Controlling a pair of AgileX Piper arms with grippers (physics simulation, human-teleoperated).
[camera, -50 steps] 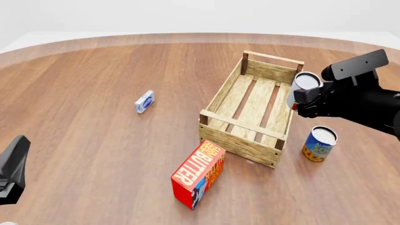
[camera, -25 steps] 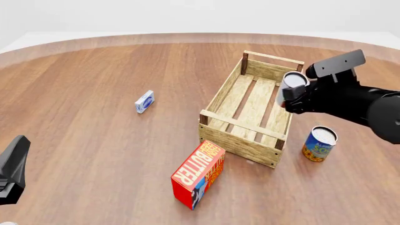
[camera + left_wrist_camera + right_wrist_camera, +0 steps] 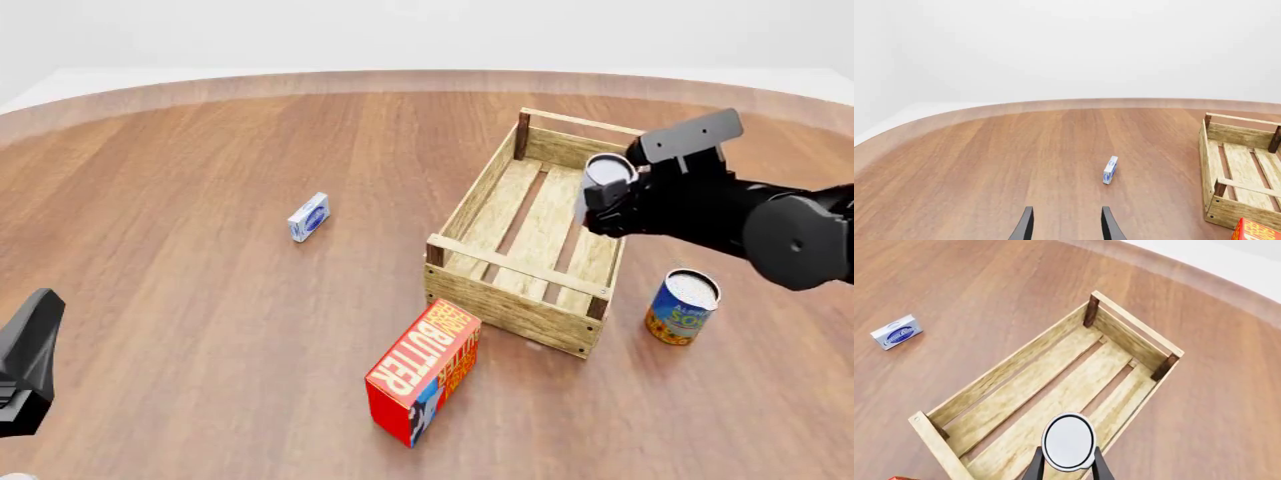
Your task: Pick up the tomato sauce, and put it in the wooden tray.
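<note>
My right gripper (image 3: 603, 205) is shut on the tomato sauce (image 3: 605, 184), a small can whose silver top faces the camera; it hangs in the air above the right slats of the wooden tray (image 3: 495, 184). The right wrist view looks down past the can's silver top (image 3: 1068, 441), held between the two fingers (image 3: 1035, 467), onto the slatted floor of the wooden tray (image 3: 1054, 395). My left gripper (image 3: 1066, 226) stands open over bare table, far from the tray; only a dark part of that arm (image 3: 27, 360) shows at the front view's left edge.
A blue and yellow-orange can (image 3: 682, 306) stands on the table right of the tray. A red butter box (image 3: 424, 370) lies tilted by the tray's near left corner. A small blue and white box (image 3: 308, 216) stands further left on the wooden table.
My right gripper has carried the can leftward, from beside the tray's right wall to above its inside. The left arm has stayed still.
</note>
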